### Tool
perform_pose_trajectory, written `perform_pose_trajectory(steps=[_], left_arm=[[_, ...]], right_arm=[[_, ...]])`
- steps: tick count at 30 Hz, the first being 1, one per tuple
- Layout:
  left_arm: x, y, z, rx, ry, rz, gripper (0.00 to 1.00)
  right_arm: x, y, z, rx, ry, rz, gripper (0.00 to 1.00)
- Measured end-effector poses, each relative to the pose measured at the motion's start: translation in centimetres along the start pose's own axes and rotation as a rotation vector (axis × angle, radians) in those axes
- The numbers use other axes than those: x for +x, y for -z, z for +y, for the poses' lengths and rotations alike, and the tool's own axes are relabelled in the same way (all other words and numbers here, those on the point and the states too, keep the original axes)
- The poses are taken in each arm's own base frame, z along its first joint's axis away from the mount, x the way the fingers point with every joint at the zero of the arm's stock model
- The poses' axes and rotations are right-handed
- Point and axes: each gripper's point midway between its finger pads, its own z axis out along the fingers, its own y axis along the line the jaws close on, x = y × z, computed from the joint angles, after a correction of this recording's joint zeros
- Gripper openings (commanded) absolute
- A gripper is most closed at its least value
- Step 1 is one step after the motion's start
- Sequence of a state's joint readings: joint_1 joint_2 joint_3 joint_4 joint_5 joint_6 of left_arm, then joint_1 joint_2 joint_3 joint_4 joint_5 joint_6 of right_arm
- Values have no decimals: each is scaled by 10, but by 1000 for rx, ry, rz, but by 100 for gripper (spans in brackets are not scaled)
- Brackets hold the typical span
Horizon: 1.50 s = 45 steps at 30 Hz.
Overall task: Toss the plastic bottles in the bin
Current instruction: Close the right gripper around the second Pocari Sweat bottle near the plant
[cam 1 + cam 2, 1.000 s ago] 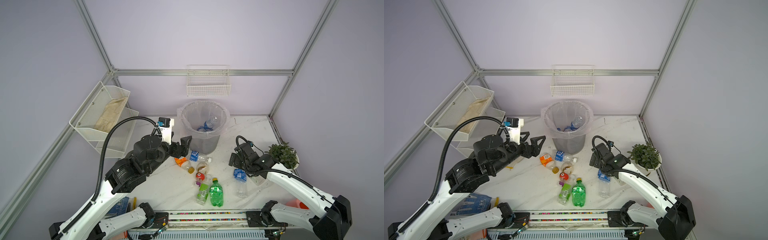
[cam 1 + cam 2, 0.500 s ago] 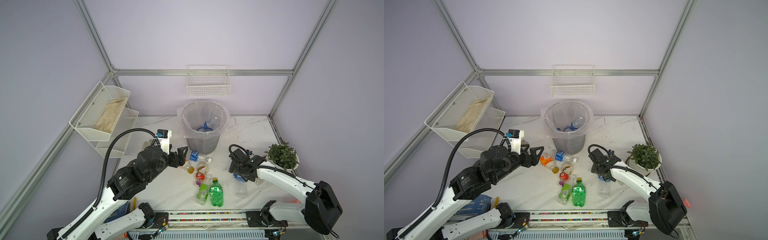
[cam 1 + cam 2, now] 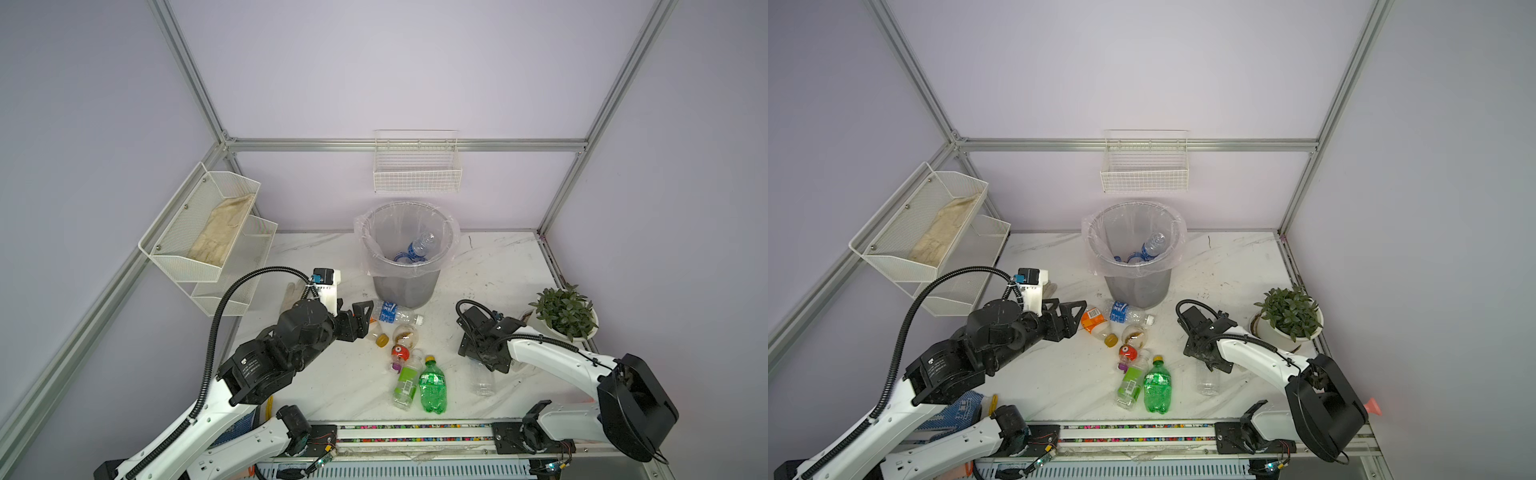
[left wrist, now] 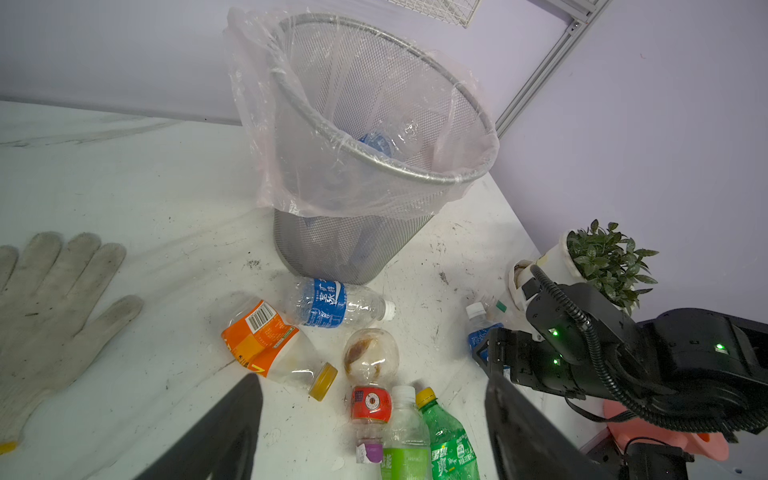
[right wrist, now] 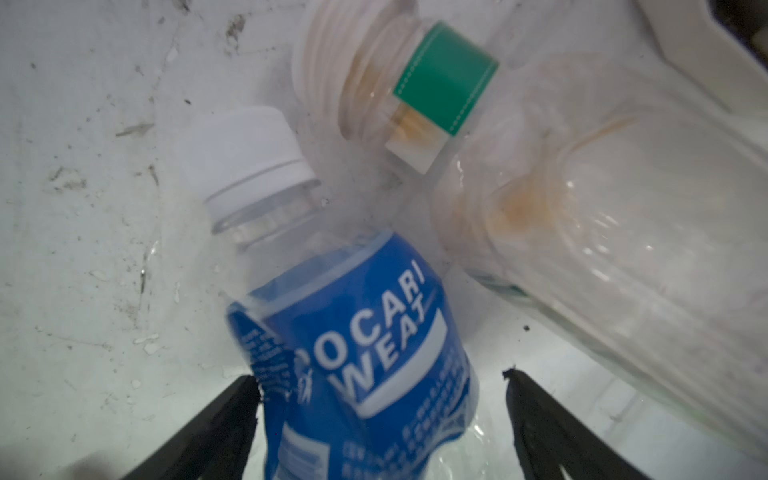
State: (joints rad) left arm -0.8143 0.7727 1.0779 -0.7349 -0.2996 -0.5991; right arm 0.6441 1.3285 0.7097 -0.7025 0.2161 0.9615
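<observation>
Right wrist view showed a blue-labelled bottle (image 5: 365, 340) lying on the tabletop (image 5: 83, 208). Its white cap pointed away from the right gripper (image 5: 380, 378), and its long axis ran straight out between the two fingers. The jaws stood wide apart astride the label. One fingertip (image 5: 245, 390) sat at the label's crumpled edge, the other was clear of it, and nothing was clamped. A clear bottle with a green band (image 5: 623, 257) lay at a slant just beside it.

In both top views this gripper pointed down over the bottle in the right half of the tabletop. The bottle's clear base stuck out toward the front edge, its cap end toward the back edge.

The left gripper (image 4: 372, 376) hung open and empty above the cluster near the middle of the tabletop. Past its fingertips lay an orange-labelled bottle (image 4: 266, 345), yellow cap toward the front right corner. Beside it was a water bottle (image 4: 328, 303), cap toward the right edge. A green bottle (image 3: 432, 384) lay nearer the front edge, cap toward the back. The bin (image 3: 405, 286) stood by the middle of the back edge, with bottles (image 3: 419, 245) inside.
</observation>
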Motion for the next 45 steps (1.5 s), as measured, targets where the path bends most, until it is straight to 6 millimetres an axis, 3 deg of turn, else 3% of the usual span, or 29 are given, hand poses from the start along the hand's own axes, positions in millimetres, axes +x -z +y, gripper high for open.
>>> perform_pose_trajectory(steps=[7, 18, 27, 32, 36, 42, 45], left_arm=[[6, 3, 5, -2, 24, 1, 80], [9, 6, 11, -16, 43, -2, 78], [12, 10, 15, -26, 50, 0, 77], [15, 10, 18, -29, 59, 3, 77], [22, 9, 21, -36, 65, 13, 77], [33, 5, 27, -50, 78, 34, 76], [35, 7, 29, -52, 79, 37, 76]], right_arm=[[3, -6, 2, -15, -5, 7, 77], [1, -5, 11, -70, -12, -2, 37], [3, 2, 20, -125, 10, 14, 12], [-3, 16, 28, -189, 34, -10, 4], [-14, 39, 43, -285, 46, -51, 0], [-28, 73, 60, -418, 57, -113, 0], [-32, 80, 64, -438, 68, -126, 7]])
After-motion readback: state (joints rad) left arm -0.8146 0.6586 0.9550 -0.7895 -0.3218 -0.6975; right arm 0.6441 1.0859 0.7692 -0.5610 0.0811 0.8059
